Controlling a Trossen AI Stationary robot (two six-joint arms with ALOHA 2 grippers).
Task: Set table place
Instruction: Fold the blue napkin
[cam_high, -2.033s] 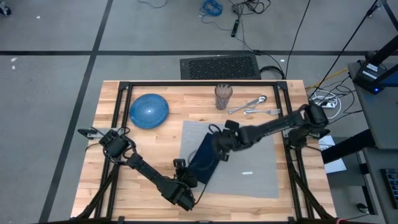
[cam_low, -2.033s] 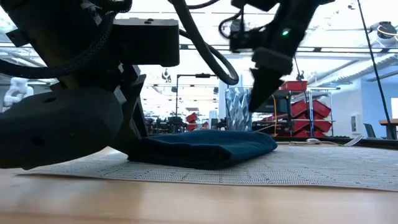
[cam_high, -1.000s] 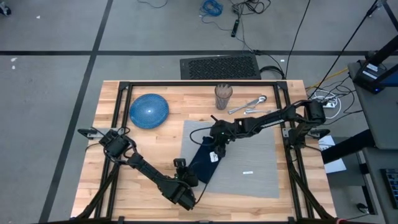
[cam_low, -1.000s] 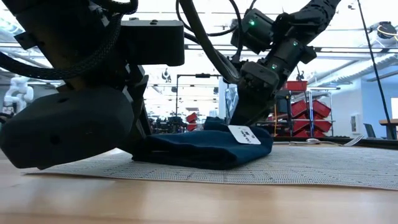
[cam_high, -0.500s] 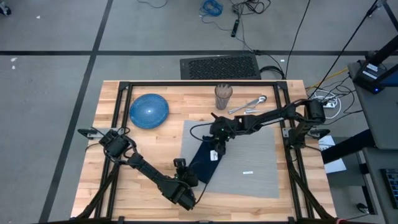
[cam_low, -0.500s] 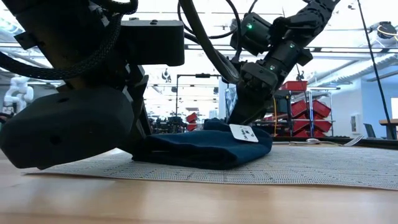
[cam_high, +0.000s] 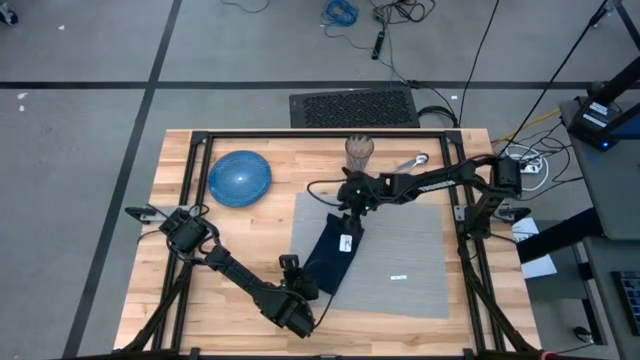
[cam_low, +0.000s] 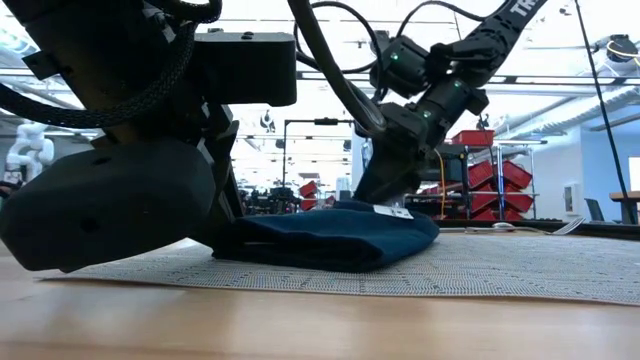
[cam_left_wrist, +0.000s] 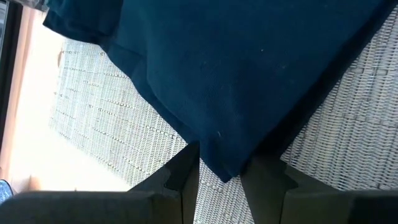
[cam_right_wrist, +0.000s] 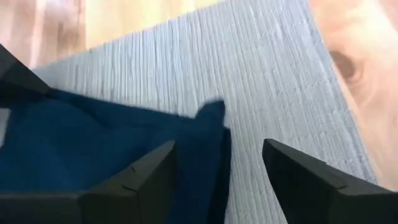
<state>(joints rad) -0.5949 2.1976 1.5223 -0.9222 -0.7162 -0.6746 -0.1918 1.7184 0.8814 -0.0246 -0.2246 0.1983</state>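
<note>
Grey placemat (cam_high: 400, 250) flat, long axis across table (cam_high: 250, 250)

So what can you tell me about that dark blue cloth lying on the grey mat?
The navy napkin is soft woven fabric, folded into a long strip with a small white tag near its far end. It lies slanted across the left part of the grey placemat, flat but slightly puffed at the folds. The left gripper pinches its near corner between two fingers. The right gripper hangs open just over its far end, one corner poking up there.
</note>
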